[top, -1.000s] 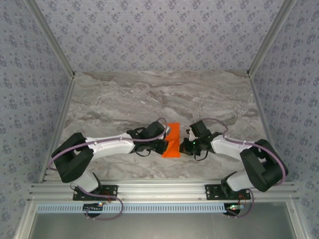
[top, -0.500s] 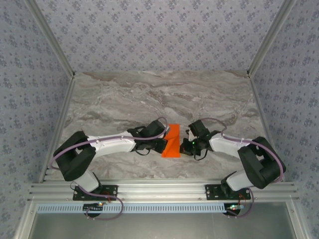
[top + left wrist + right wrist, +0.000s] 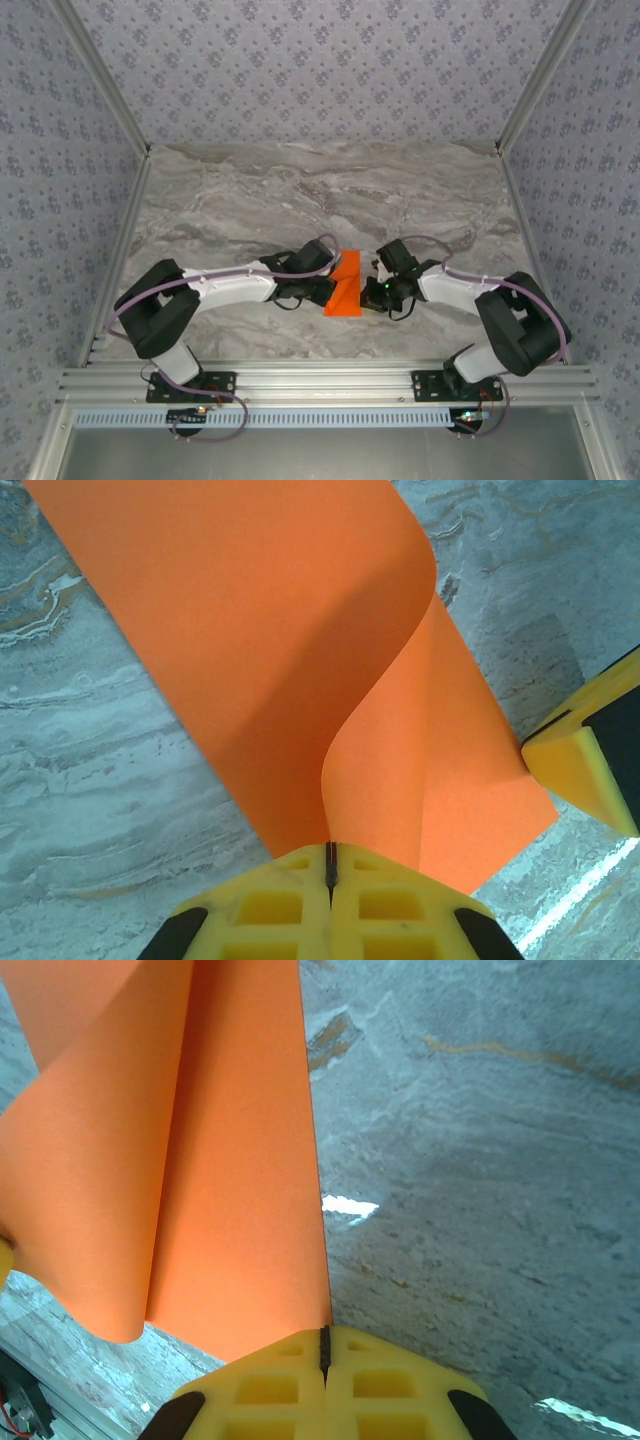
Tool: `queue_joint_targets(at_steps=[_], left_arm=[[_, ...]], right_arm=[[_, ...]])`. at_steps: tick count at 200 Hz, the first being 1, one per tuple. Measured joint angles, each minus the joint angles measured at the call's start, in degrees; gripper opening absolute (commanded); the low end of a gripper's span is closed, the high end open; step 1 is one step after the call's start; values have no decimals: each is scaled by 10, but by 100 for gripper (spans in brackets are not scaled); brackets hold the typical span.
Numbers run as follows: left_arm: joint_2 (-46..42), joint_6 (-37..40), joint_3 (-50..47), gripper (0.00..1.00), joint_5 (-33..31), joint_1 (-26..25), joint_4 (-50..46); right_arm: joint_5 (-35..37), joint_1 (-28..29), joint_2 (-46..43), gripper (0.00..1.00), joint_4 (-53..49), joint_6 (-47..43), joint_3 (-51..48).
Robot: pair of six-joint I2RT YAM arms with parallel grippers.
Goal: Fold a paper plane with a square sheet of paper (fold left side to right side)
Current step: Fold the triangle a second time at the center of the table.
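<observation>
The orange paper (image 3: 345, 284) sat on the marble table (image 3: 300, 200) between the two arms, one side curled up and over. The left gripper (image 3: 330, 860) was pinched shut on its raised edge. The right gripper (image 3: 323, 1345) was clamped on the opposite edge.

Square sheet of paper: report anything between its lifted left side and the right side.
Nothing loose lies between. The left gripper pinches the square sheet of paper, curled over its own right part; the right gripper pinches the right edge where the fold lands.
</observation>
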Motion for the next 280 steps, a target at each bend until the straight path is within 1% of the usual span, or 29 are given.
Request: queue_joint_targets(at_steps=[280], left_arm=[[43, 24, 34, 0, -22, 1, -18]], right_arm=[[14, 9, 9, 0, -22, -13, 16]])
